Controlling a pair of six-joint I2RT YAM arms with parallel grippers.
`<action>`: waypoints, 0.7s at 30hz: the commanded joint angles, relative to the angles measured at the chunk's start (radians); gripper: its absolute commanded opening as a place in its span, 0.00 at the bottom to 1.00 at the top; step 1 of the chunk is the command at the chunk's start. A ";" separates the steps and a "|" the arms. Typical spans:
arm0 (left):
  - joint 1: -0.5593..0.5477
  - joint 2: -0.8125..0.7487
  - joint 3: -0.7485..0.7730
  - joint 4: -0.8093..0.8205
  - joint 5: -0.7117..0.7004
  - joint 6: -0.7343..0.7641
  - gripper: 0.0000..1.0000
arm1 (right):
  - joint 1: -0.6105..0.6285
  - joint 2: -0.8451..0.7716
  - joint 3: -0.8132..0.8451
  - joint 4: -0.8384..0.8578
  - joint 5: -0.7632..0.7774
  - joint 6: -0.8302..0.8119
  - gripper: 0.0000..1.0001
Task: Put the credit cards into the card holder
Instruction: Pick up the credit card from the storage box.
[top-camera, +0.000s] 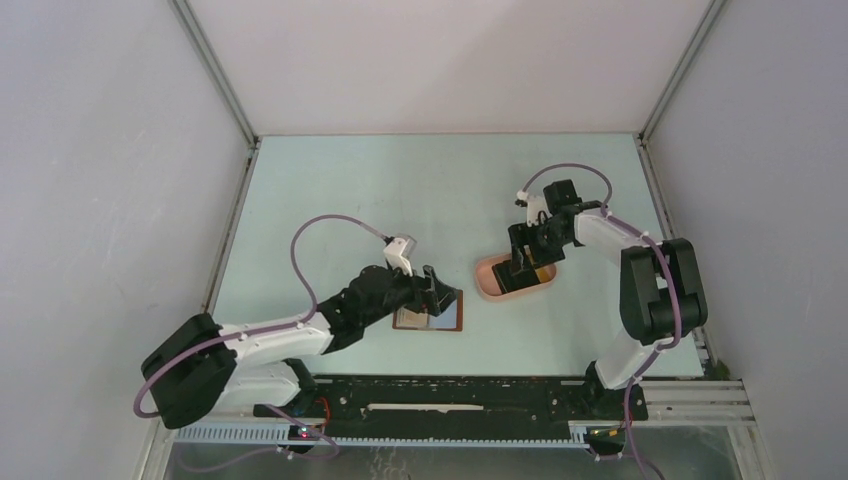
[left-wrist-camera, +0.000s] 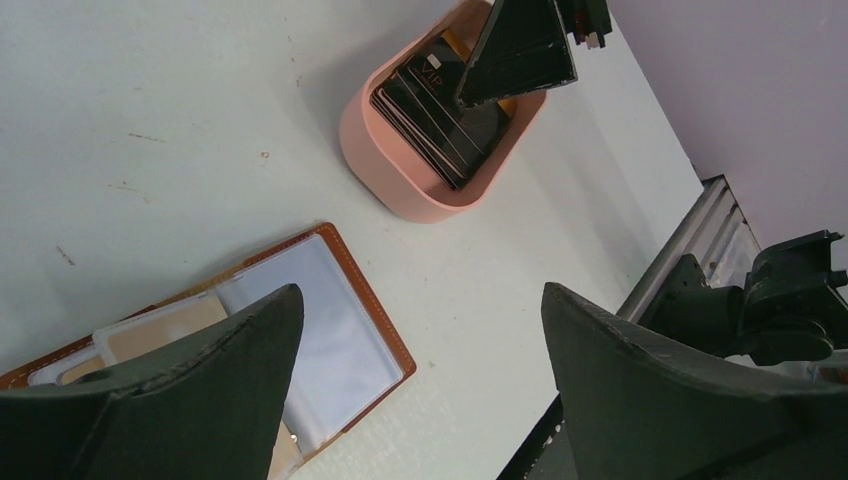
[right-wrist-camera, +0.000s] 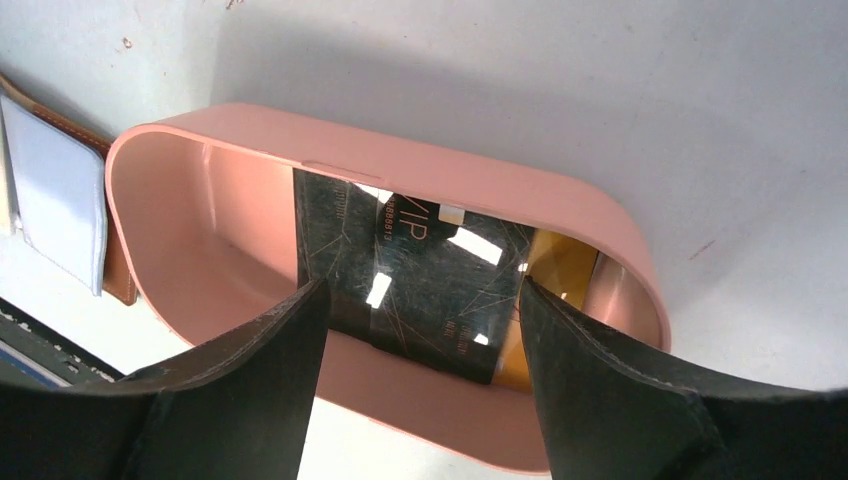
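Already filed: one tan card (left-wrist-camera: 165, 330), by the look of it, tucked under a clear pocket on the far leaf of the card holder (left-wrist-camera: 340, 340).
Card holder: lay open and flat on the table (top-camera: 330, 200), to the left of the pink tray (right-wrist-camera: 450, 180), near it but not touching; bare grey-blue pocket on the leaf nearer the tray.
Credit cards (left-wrist-camera: 430, 115): leaned as a small stack inside the pink tray; black VIP card (right-wrist-camera: 420, 270) in front, second tan card (right-wrist-camera: 557, 265) peeking out behind.
Right gripper (right-wrist-camera: 422, 290): spread wide, nothing held; dipped into the tray mouth and straddled the black VIP card from edge to edge.
Left gripper (left-wrist-camera: 420, 295): likewise spread wide and empty; hung high over the holder; not touching the leather.
Key relation: cards straight below and between the right gripper's tips, so judged only a short descent and a squeeze away.
Long axis: hard to call from these views; stack tilted against the tray wall rather than lying flat.
Nearer arm: right for the cards, left for the holder.
Likely step: pick of the front black card, then a carry leftward to the bare pocket.
Risk: thin, glossy stack; two cards possibly pinched together, or one slid along the tray wall.
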 joint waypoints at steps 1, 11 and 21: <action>0.005 0.027 0.063 0.066 0.041 -0.018 0.93 | 0.014 0.017 0.023 -0.009 -0.038 0.015 0.77; 0.006 0.075 0.050 0.127 0.076 -0.058 0.91 | 0.020 0.036 0.030 -0.021 -0.185 0.040 0.77; 0.006 0.113 0.051 0.155 0.098 -0.081 0.91 | -0.002 0.089 0.045 -0.026 -0.282 0.073 0.77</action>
